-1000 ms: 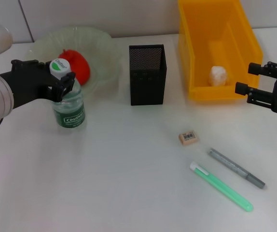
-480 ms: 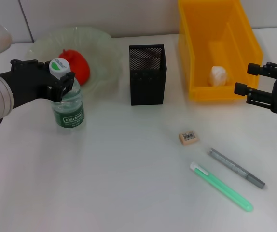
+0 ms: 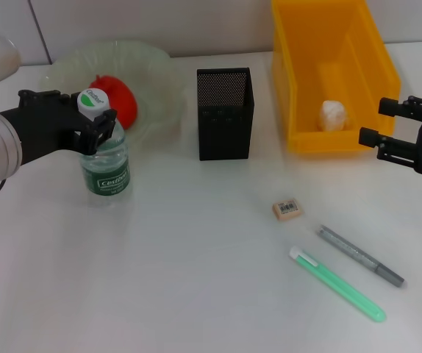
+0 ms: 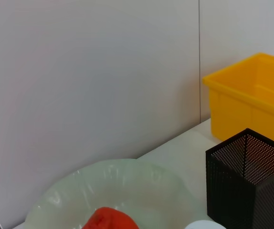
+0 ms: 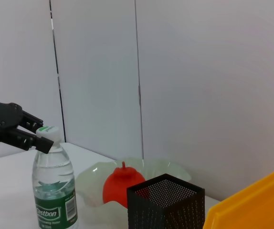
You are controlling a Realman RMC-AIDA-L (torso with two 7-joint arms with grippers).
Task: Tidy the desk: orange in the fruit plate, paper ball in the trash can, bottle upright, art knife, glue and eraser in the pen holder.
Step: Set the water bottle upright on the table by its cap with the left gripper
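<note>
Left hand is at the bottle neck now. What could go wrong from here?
1. The left hand grips the clear plastic bottle with green label just under its cap; letting go unevenly could tip the upright bottle.
2. The pale-green wavy fruit plate holding the red-orange orange sits right behind; a backward swing may knock it.
3. The beige eraser is small and flat on the desk, so the open right hand could slip off it.

Lab-style test bench: bare white tabletop (image 3: 159, 279), plain grey panelled wall (image 5: 184, 71), staged desk items.
</note>
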